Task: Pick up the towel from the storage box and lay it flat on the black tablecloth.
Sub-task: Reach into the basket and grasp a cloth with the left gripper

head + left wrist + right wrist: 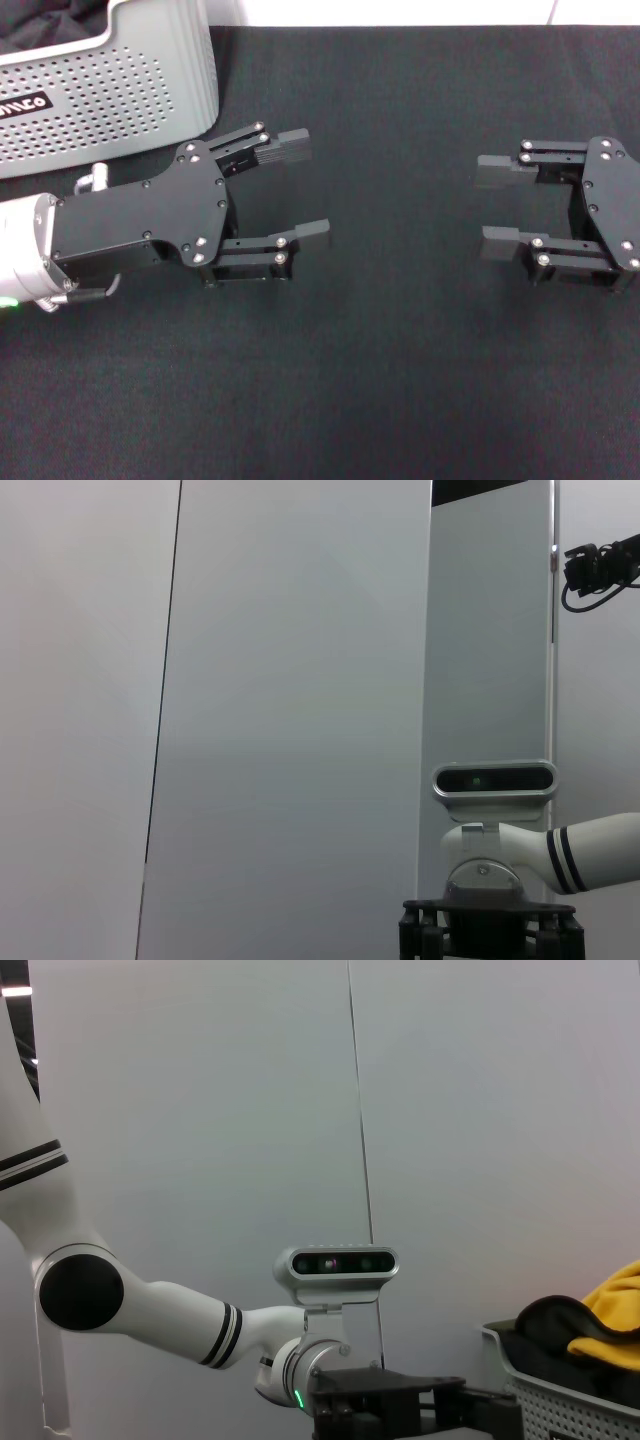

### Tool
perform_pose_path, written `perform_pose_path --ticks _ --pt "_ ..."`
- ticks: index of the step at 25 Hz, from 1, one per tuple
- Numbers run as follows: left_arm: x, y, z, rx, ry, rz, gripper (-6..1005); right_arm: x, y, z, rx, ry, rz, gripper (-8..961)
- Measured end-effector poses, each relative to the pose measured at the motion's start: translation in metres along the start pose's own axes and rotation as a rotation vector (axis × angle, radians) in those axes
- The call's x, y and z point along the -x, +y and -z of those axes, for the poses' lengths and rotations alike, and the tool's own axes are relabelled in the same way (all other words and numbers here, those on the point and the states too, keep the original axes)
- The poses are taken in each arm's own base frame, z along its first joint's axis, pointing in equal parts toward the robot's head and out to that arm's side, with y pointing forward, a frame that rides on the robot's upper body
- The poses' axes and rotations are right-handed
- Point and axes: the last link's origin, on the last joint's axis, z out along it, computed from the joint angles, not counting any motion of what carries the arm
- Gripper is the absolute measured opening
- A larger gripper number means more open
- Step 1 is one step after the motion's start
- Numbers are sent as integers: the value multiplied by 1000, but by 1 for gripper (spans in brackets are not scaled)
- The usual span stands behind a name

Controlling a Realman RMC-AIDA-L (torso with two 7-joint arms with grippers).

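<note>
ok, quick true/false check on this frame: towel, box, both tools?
1. The yellow and dark soft towel lies in the light grey perforated plastic storage box. True.
2. The left tool is shut on the towel. False: it is open and holds nothing, over the black fabric tablecloth beside the box.
3. The right tool is open. True, also over the tablecloth, holding nothing.
4. The towel is laid flat on the tablecloth. False: no towel is on the cloth; it is bunched in the box.
5. The box stands on the robot's right. False: it is at the far left, near the left tool.
</note>
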Motion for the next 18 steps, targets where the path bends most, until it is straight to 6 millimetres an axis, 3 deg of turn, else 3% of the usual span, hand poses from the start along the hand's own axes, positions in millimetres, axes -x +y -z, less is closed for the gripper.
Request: perform_pose_path --ticks 14,18 --pt "0 -1 3 -17 2 -2 878 0 0 0 0 -1 3 572" --pt "-4 -10 24 -161 49 -40 878 -2 0 2 -11 -10 -6 573"
